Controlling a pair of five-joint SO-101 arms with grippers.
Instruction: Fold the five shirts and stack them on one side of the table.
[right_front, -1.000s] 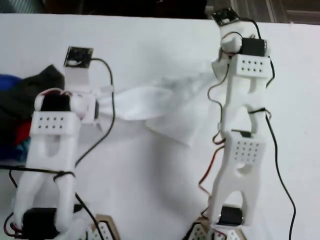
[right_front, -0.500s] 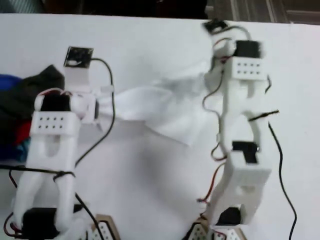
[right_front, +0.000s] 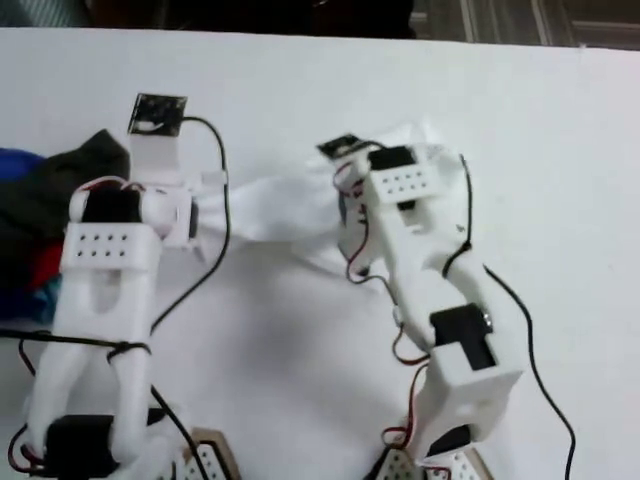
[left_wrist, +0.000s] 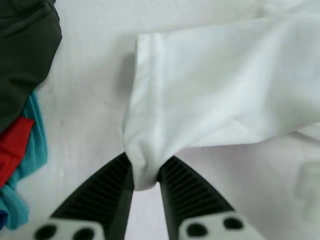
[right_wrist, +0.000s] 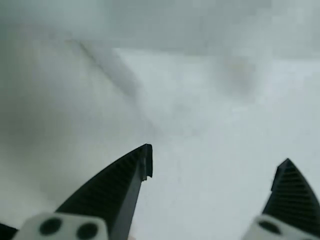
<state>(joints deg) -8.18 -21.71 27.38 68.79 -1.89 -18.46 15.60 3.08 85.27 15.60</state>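
- Two grippers are working on one garment. The left gripper is clenched on a bunched corner of the white shirt, with the cloth pinched into a small tuck between its ribbed jaws.
- That pinch looks meant as an anchor. With one end held fast, the shirt can be drawn flat or folded over from the far end without sliding across the table.
- The right gripper stands released just above pale cloth, jaws spread wide with nothing between them. I judge it is poised to take a second hold on the shirt.
- In the high view the white shirt lies stretched across the middle of the frame. It runs from the left arm's wrist at centre left to beneath the right arm's wrist at centre, and it is rumpled, not yet folded.
- At the left edge of the high view sits the heap of other shirts, dark on top with red and blue-green below. It lies loose on the table top, not in any bin or tray, near the left gripper but apart from the white shirt.
- The heap looks crumpled rather than neatly stacked, so I judge that most of the folding is yet to be done.
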